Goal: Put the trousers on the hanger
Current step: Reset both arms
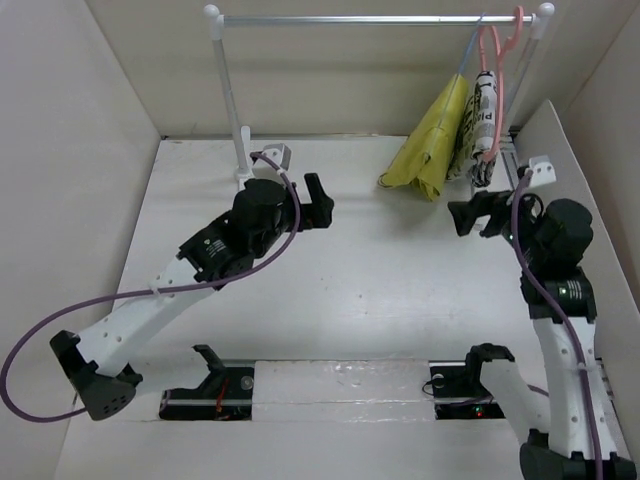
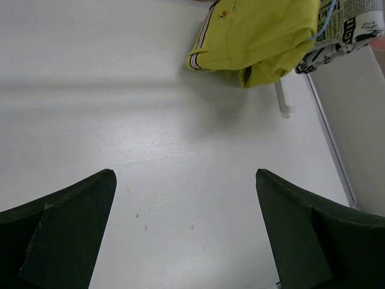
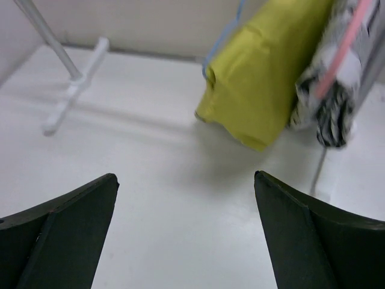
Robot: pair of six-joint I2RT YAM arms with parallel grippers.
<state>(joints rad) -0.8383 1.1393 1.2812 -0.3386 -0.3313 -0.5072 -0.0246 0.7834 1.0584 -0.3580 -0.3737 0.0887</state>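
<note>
Placing looks done: mustard-yellow cloth trousers point(image 1: 432, 140) hang over thin pale-blue wire hanger point(image 1: 466, 50). Wide open, empty: left pincer point(image 1: 322, 200), right pincer point(image 1: 468, 215). Next: retract clear.

White tabletop boxed in by pale walls, with a garment rail at the back.

A white table point(image 1: 380, 280) with a faint wood grain fills the floor of the scene, and plain beige walls point(image 1: 330, 90) enclose it on three sides. At the far edge stands a garment rail point(image 1: 380, 18): a metal bar across two white uprights with ball tops. Near the bar's right end hangs a pink hanger point(image 3: 343, 51) carrying a folded black-and-white newsprint-pattern cloth point(image 1: 482, 110), close to the right upright.
</note>
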